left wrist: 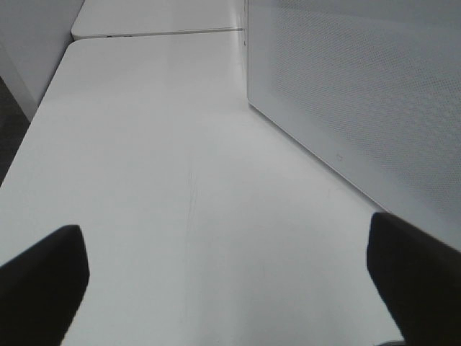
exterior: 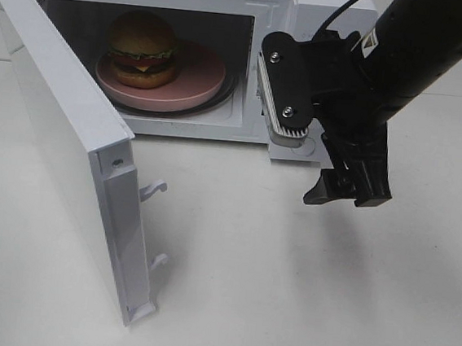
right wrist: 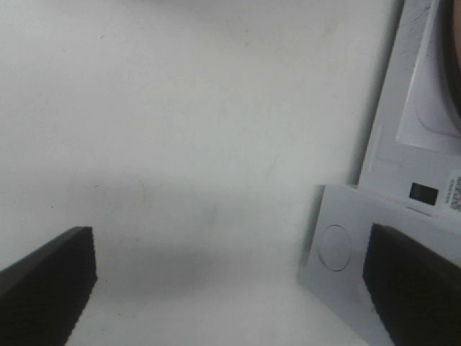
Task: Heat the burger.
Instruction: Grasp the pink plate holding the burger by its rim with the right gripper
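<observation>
The burger (exterior: 142, 47), with its golden bun, lettuce and cheese, sits on a round pink plate (exterior: 199, 84) inside the open white microwave (exterior: 272, 5). My right gripper (exterior: 347, 196) hangs in front of the microwave's right-hand control panel, above the table and outside the cavity. In the right wrist view the right gripper (right wrist: 230, 288) is open, its fingers far apart with only table between them and the microwave's lower corner (right wrist: 338, 245) beside one finger. My left gripper (left wrist: 230, 288) is open and empty over bare table. It does not show in the exterior high view.
The microwave door (exterior: 56, 115) swings out wide to the left, with its two latch hooks (exterior: 154, 188) on the free edge. In the left wrist view the door's outer face (left wrist: 360, 94) stands close beside my left gripper. The white table (exterior: 285, 293) stretches in front.
</observation>
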Motion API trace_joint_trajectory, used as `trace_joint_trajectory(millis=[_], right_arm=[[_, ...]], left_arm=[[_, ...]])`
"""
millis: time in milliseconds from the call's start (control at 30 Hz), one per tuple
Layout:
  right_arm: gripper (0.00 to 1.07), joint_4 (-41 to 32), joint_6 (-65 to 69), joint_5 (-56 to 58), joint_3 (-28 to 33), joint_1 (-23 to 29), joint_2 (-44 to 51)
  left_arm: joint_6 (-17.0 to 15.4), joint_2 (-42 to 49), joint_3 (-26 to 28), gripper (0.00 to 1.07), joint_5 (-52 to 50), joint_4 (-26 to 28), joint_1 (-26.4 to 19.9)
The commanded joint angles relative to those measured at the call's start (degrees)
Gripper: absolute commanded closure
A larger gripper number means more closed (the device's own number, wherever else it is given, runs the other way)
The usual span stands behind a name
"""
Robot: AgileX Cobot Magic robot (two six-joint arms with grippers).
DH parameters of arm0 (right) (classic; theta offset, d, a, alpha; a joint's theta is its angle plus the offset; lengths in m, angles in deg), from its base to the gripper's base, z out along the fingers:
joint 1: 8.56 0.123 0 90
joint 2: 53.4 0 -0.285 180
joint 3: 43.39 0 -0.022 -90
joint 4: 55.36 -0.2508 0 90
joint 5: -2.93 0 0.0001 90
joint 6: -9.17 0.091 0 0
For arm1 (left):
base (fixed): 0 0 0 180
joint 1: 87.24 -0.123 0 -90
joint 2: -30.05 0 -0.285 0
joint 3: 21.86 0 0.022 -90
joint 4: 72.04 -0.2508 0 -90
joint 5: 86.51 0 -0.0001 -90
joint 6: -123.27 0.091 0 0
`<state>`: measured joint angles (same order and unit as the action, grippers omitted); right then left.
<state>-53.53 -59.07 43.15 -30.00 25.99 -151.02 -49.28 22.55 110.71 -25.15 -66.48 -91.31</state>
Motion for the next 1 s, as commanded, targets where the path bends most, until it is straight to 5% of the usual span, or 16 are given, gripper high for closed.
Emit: trace_joint_trajectory(millis=[33, 500, 1000], right_arm=[[0.06, 3.4, 0.6, -3.3, -0.5, 1.0, 0.5], [0.09, 8.4, 0.6, -12.5, -2.0, 3.6, -4.0], [0.10, 8.4, 0.6, -17.1, -12.8, 3.7, -15.6]], left_arm=[[-0.2, 1.1, -0.1, 0.09, 0.1, 0.1, -0.1], [-0.2, 1.1, -0.1, 0.09, 0.1, 0.1, -0.1], [-0.2, 1.1, -0.1, 0.09, 0.1, 0.1, -0.1]])
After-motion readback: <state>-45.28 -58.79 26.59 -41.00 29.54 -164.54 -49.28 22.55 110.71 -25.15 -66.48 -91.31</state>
